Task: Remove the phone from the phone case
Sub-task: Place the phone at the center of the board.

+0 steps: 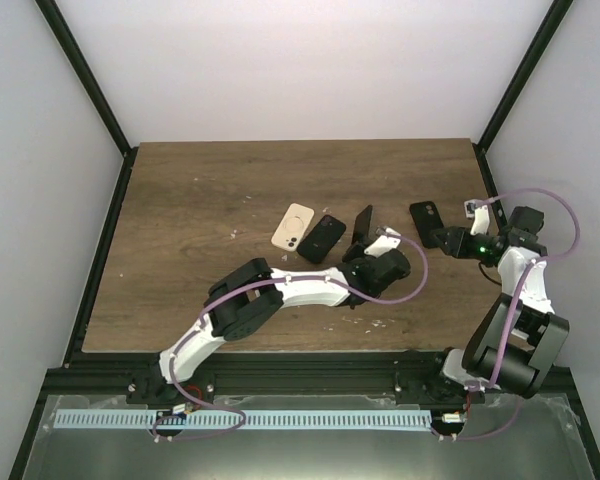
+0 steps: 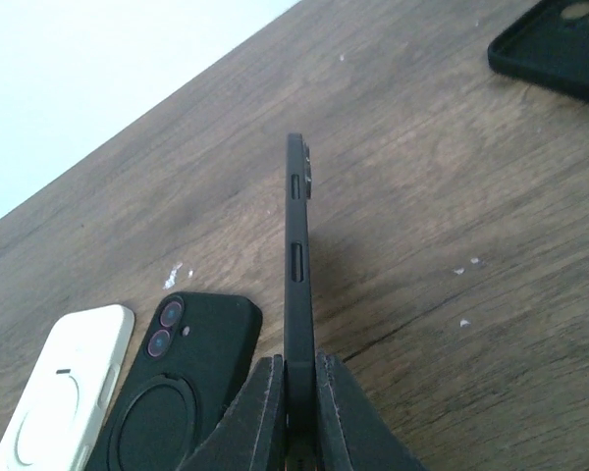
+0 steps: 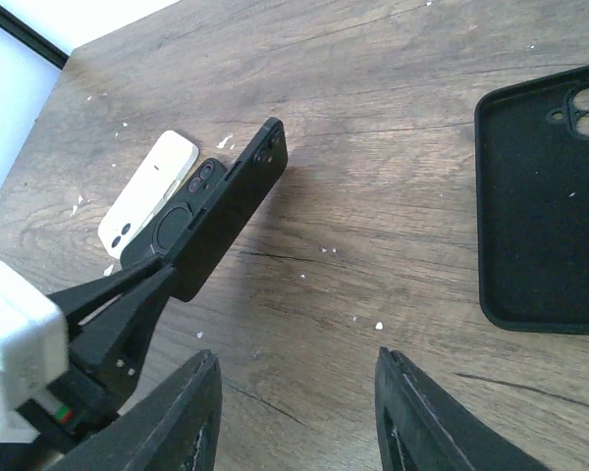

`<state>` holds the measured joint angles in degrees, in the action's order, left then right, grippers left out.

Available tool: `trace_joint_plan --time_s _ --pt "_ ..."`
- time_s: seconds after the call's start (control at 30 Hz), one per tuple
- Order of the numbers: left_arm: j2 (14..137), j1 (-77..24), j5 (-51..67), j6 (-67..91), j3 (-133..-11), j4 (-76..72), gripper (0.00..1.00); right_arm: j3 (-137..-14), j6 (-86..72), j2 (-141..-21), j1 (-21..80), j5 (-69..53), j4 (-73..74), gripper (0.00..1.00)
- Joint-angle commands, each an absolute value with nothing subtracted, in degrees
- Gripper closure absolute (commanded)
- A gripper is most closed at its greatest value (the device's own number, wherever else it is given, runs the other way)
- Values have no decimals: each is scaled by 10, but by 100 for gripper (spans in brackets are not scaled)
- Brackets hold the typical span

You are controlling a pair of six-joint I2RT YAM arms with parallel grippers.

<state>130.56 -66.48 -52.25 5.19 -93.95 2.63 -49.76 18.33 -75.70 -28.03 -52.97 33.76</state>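
My left gripper (image 1: 367,254) is shut on the lower end of a black phone (image 1: 363,224) and holds it up on edge over the table's middle. In the left wrist view the phone (image 2: 297,255) shows edge-on, clamped between the fingers (image 2: 260,417). I cannot tell whether it wears a case. An empty black case (image 1: 426,217) lies open side up to the right, and also shows in the right wrist view (image 3: 545,206). My right gripper (image 1: 439,240) is open and empty just in front of that case, above bare wood (image 3: 299,392). It sees the held phone (image 3: 231,211).
A white-cased phone (image 1: 293,227) and a black-cased phone with a ring (image 1: 322,238) lie face down side by side left of the held phone, also in the left wrist view (image 2: 64,392) (image 2: 177,383). Small white crumbs dot the wood. Black frame posts edge the table.
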Motion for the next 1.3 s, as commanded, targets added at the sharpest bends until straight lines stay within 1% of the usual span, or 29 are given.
trace_joint_plan --time_s 0.0,0.4,0.6,0.77,0.87,1.2,1.27 --pt "1341 -665 -575 73 -1001 110 100 -499 174 -755 -276 -543 320 56" --pt "1395 -661 -608 157 -1028 230 100 -499 172 -762 -277 -537 318 56" --pt "1406 -649 -620 169 -1020 245 100 -497 171 -756 -277 -535 315 56" --pt "1405 -643 -647 112 -1010 213 100 -500 171 -765 -277 -535 317 56" --pt "1402 -641 -626 75 -1010 189 100 -501 171 -770 -277 -536 318 56" --pt "1432 -651 -521 112 -1095 241 100 -503 171 -781 -277 -535 320 56" --pt "1433 -652 -515 111 -1102 242 97 -504 171 -783 -277 -536 320 56"
